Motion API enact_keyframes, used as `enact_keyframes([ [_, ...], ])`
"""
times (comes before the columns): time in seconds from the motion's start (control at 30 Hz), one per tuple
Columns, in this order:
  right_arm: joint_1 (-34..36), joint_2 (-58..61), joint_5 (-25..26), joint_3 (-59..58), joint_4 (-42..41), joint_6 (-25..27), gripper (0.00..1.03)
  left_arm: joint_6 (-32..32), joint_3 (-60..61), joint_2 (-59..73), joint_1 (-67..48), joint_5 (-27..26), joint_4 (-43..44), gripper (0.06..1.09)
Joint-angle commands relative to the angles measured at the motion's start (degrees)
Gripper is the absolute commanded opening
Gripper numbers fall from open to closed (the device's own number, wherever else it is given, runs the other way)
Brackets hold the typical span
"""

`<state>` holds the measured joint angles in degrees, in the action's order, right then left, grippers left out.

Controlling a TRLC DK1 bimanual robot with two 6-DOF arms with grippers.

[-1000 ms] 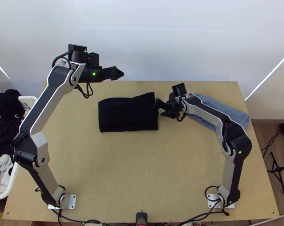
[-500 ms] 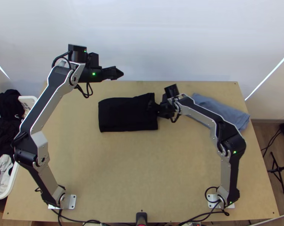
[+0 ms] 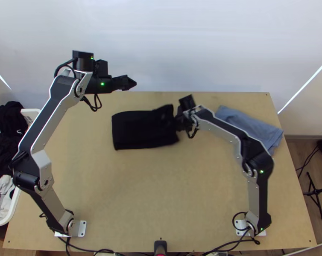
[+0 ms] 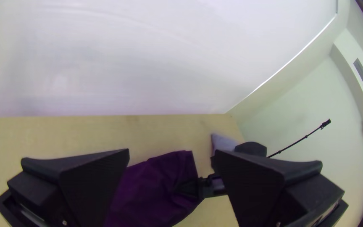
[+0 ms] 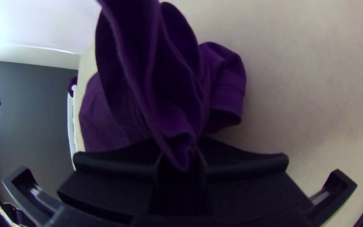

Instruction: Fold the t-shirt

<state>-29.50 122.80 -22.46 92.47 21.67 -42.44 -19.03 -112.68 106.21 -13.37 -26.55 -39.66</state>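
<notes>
In the top view, the black t-shirt lies folded, long axis 9 to 3 o'clock. At its 3 o'clock end the nearer right gripper pinches gathered cloth; the shirt likely goes toward 3. Toward 12, the left gripper hangs, fingers parted.

Silver-grey arms had black joints, black cables, green lights, pale base plates, a black left hand and right hand.

Matt cloth t-shirt, wooden table (rather smooth).
</notes>
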Motion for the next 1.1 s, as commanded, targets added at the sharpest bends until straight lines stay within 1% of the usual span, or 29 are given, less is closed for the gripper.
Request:
enact_keyframes([
  [0.0,3.3,-7.1,0.7,0.8,1.0,-1.5,0.03,0.1,0.3,-0.2,0.5,0.0,0.0,1.04],
  [0.1,4.7,-10.5,0.7,1.9,4.3,-1.5,0.03,0.1,0.3,-0.2,0.5,0.0,0.0,1.04],
  [0.23,7.5,-15.0,0.7,2.3,6.4,-1.6,0.03,0.0,0.3,-0.1,0.8,0.0,0.0,1.04],
  [0.43,14.2,-19.6,0.7,4.2,10.1,-1.5,0.03,0.0,0.1,0.0,0.7,-0.1,0.1,1.04],
  [0.53,18.1,-21.7,0.6,4.2,10.7,-0.3,0.03,0.0,0.0,0.0,0.7,-0.1,0.2,1.04],
  [0.67,22.6,-24.2,-1.3,3.8,12.1,2.5,0.03,0.1,0.2,0.1,0.8,0.0,0.1,1.04],
  [0.77,25.5,-25.4,-2.5,3.7,13.0,3.3,0.03,0.2,0.2,0.1,0.9,0.0,0.2,1.04],
  [1.07,31.6,-28.1,-2.5,2.5,13.7,4.4,0.03,0.2,0.2,0.4,0.8,-0.1,0.7,1.04],
])
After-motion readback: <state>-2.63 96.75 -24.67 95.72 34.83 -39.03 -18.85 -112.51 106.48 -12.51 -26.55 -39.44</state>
